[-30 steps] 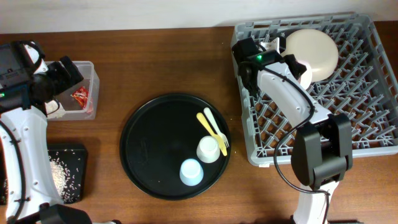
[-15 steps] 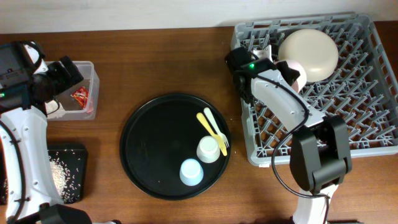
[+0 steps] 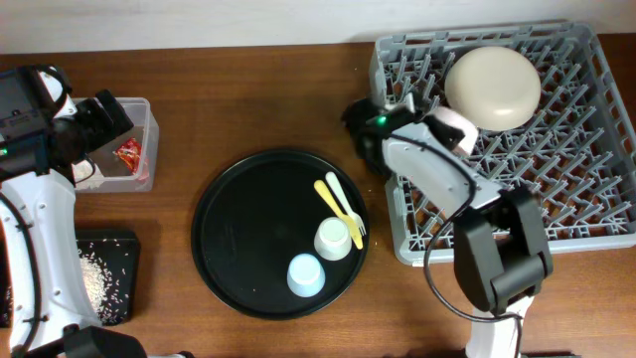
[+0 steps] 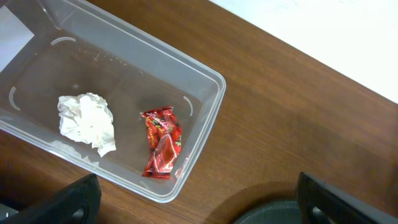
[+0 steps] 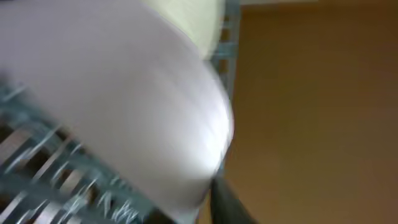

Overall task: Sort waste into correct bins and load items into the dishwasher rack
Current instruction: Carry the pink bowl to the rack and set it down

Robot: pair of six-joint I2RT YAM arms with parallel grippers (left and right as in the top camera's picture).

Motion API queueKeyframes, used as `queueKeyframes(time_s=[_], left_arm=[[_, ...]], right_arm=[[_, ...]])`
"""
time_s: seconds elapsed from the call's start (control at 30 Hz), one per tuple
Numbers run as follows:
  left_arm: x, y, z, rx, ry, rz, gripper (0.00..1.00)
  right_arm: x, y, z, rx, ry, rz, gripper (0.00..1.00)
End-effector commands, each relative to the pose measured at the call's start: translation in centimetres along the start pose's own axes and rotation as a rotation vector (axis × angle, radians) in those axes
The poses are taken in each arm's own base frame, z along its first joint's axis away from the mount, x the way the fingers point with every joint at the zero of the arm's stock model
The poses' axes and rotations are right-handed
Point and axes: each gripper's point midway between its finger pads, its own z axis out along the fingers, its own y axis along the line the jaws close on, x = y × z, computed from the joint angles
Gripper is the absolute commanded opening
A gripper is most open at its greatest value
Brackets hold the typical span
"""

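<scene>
Pink bowl [image 3: 455, 127]: tilted among dishwasher rack [image 3: 576, 179] pegs, just beside cream bowl [image 3: 494, 85]. Right gripper [image 3: 427, 119] close by, clenched or released, cannot tell through blur. Might topple flat or bump cream bowl if snagged on withdrawal. Left gripper [image 4: 199, 208] spread wide above clear tub [image 4: 219, 84].

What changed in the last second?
Right gripper drew left across the dishwasher rack, away from the cream bowl, the small pink bowl shifting with it; can't tell if the jaws released it. Left gripper and everything on the round black tray stayed put.
</scene>
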Motion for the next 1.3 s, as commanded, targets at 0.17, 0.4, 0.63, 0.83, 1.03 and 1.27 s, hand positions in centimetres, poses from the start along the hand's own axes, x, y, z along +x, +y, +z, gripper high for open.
queueKeyframes(time_s=[0.17, 0.4, 0.63, 0.83, 1.03, 1.27], left_arm=[[-0.2, 0.0, 0.0, 0.005, -0.003, -0.004, 0.99], [-0.2, 0.0, 0.0, 0.005, -0.003, -0.004, 0.99], [-0.2, 0.0, 0.0, 0.005, -0.003, -0.004, 0.99], [-0.2, 0.0, 0.0, 0.005, -0.003, -0.004, 1.00], [-0.2, 0.0, 0.0, 0.005, -0.003, -0.004, 0.99], [-0.2, 0.0, 0.0, 0.005, -0.003, -0.004, 0.99]], right_arm=[[1.9, 5.0, -2.4, -0.279, 0.051, 0.036, 0.83], [0.5, -0.3, -9.1, -0.704, -0.092, 0.336, 0.72], [1.5, -2.1, -3.0, -0.857, 0.047, 0.550, 0.04], [-1.2, 0.8, 0.9, -0.929, 0.047, 0.572, 0.04], [-1.4, 2.8, 1.8, -0.930, 0.084, 0.543, 0.04], [-2.2, 1.7, 3.3, -0.837, 0.054, 0.584, 0.04]])
